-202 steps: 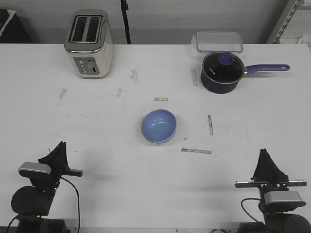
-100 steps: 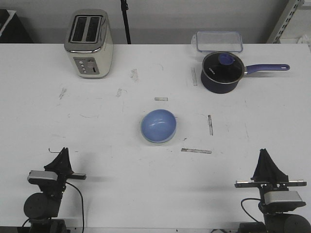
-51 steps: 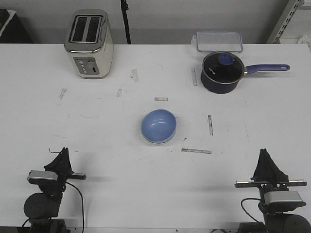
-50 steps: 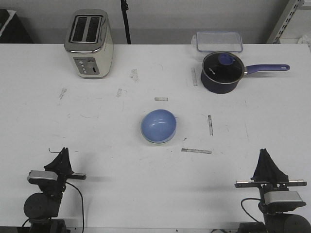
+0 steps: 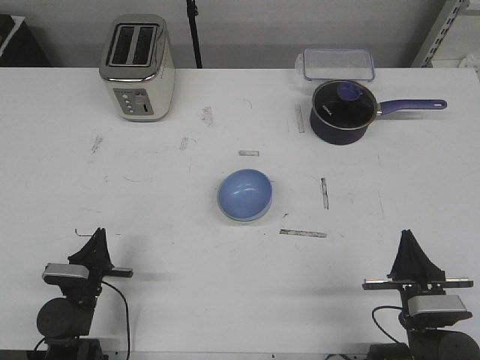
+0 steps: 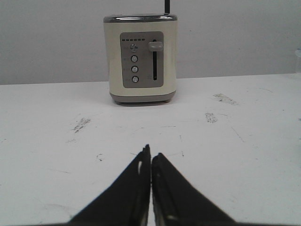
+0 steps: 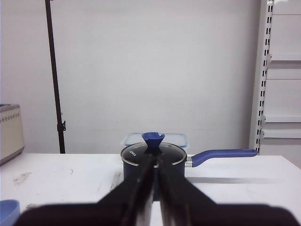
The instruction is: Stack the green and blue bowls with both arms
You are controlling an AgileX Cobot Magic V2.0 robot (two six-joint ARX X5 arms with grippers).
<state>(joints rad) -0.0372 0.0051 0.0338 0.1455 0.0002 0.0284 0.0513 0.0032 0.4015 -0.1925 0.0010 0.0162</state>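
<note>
A blue bowl [image 5: 245, 194] is seen near the centre of the front view, resting on the white table [image 5: 172, 217], with a pale rim of a second bowl just visible beneath its lower edge; whether that rim is green cannot be told at this size. The left gripper [image 5: 97, 241] is located in the lower left of the front view and the right gripper [image 5: 410, 251] in the lower right, both well apart from the bowl.

In the front view the finger spacing cannot be judged. The left wrist view shows the left gripper [image 6: 150, 155] with its two black fingers pressed together, holding nothing. The right wrist view shows the right gripper [image 7: 155, 162] likewise with fingers together and nothing between them.

A cream toaster [image 5: 137, 67] is placed in the upper left of the front view; its control panel is also shown in the left wrist view [image 6: 140, 59]. A navy saucepan [image 5: 345, 111] with a lid is seen in the upper right, with a clear container [image 5: 338, 64] behind it. In the right wrist view only a sliver of the blue bowl [image 7: 8, 211] appears at the lower left corner.
</note>
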